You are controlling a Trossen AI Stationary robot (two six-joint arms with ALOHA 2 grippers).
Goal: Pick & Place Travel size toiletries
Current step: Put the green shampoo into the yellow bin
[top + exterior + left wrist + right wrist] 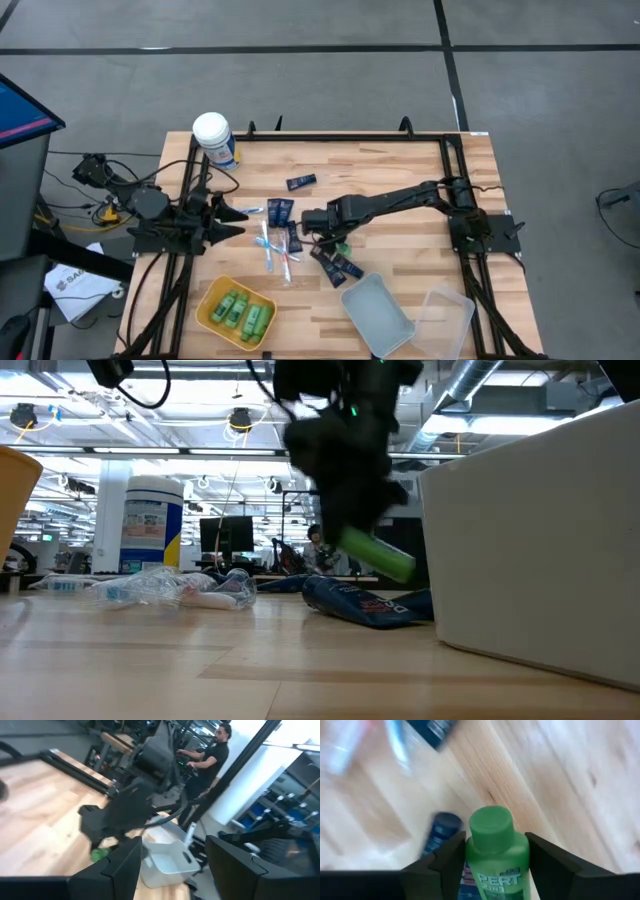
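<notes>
Wood table [400, 175], left to right: my left gripper [236, 222] parked at the edge, fingers apart, empty. Yellow tray [207, 300] already holds green bottles. Mid-table, my right gripper [322, 232] clamps another green bottle [497, 852], lifted clear of the navy tubes [340, 268], probably tray-bound.

In the right wrist view the lower body of the green bottle [496, 857] is cut off by the picture's edge, and the toiletries beyond it, among them a navy tube [440, 832], are smeared beyond reading. In the low view the top of the right arm is cropped and the white bin [540, 540] runs off the edge. In the high view the print on the navy tubes [338, 265] near the middle of the table is too small to be made out.
</notes>
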